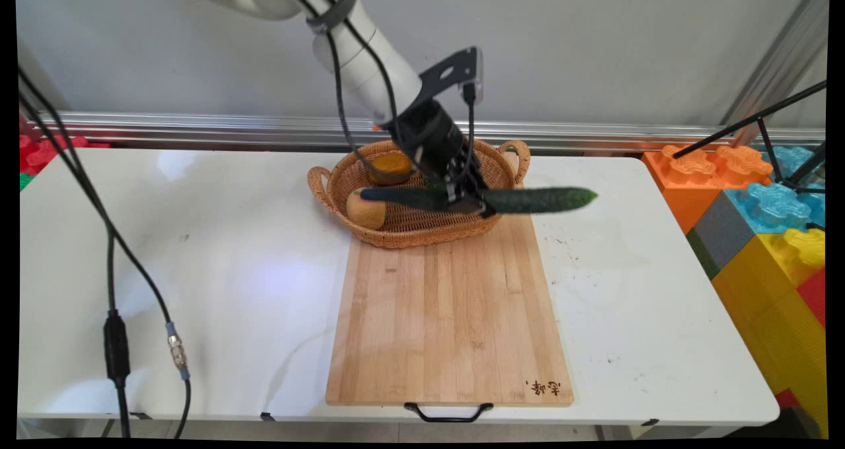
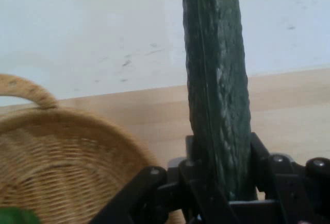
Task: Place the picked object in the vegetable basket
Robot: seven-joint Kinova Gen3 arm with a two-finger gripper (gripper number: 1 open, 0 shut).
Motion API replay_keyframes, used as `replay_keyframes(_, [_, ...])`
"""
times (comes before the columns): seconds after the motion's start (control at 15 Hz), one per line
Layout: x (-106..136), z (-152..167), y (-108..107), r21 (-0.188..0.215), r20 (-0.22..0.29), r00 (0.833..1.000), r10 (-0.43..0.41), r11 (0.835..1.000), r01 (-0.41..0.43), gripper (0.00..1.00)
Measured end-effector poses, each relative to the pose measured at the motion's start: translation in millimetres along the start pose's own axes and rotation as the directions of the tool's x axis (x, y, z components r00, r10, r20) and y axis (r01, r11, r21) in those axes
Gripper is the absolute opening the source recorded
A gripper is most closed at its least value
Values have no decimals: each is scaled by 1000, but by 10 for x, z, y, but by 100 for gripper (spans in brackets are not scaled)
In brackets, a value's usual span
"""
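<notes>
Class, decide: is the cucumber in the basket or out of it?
Out. The gripper holds the cucumber level in the air above the basket, one end reaching past it over the white table.

Robotics lab, staged test setup: bare white surface [image 1: 198,271] against plain wall, aluminium framing [image 1: 772,59], black tripod legs [image 1: 766,122], stacked oversized toy blocks [image 1: 766,238], loose hanging cables [image 1: 112,290].

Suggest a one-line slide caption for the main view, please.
Gripper holds a cucumber level above the wicker basket and wooden cutting board.
</notes>
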Motion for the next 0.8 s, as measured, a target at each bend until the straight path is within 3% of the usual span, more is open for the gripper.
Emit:
replay_keyframes(0.47, [-122, 3, -675, 77, 54, 998, -11, 997, 7, 0])
replay_keyframes(0.8, [-380, 82, -923, 88, 105, 994, -16, 996, 7, 0])
